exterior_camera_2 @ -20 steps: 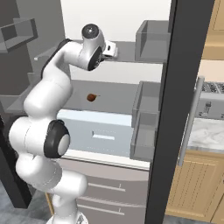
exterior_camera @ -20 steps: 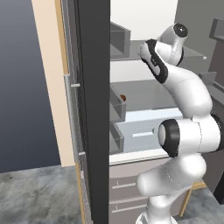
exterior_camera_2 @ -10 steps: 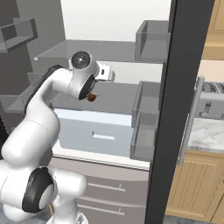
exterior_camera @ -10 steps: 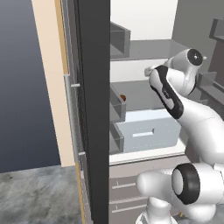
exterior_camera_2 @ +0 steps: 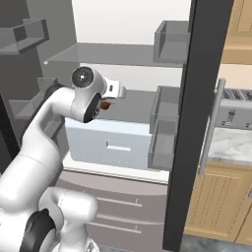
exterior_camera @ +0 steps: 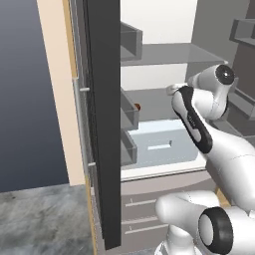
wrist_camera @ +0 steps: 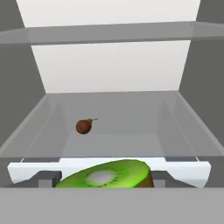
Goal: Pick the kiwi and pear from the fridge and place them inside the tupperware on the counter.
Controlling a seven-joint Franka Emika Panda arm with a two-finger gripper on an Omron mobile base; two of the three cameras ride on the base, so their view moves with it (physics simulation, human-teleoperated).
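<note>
The fridge (exterior_camera: 102, 124) stands with its dark door (exterior_camera_2: 194, 123) swung wide. My gripper (wrist_camera: 107, 179) is in front of the shelf above the translucent drawer (exterior_camera: 159, 144). It is closed on the kiwi, with a grey fingertip (wrist_camera: 47, 178) on each side. The kiwi shows very close, with its green cut face up. Further back, on that shelf, lies the brown pear (wrist_camera: 84, 126), also seen as a small pear (exterior_camera: 138, 106) and as a pear (exterior_camera_2: 105, 105) just behind my hand (exterior_camera_2: 118, 91). The tupperware is out of view.
Grey door bins (exterior_camera_2: 165, 128) jut from the open door on the right, others (exterior_camera: 128, 117) on the left. A glass shelf (wrist_camera: 113, 33) runs overhead. A silver toaster (exterior_camera_2: 236, 106) stands on the marble counter (exterior_camera_2: 231, 145) over wooden cabinets.
The arm has come down from the upper shelf to in front of the shelf above the drawer, first beside the pear, now lower.
</note>
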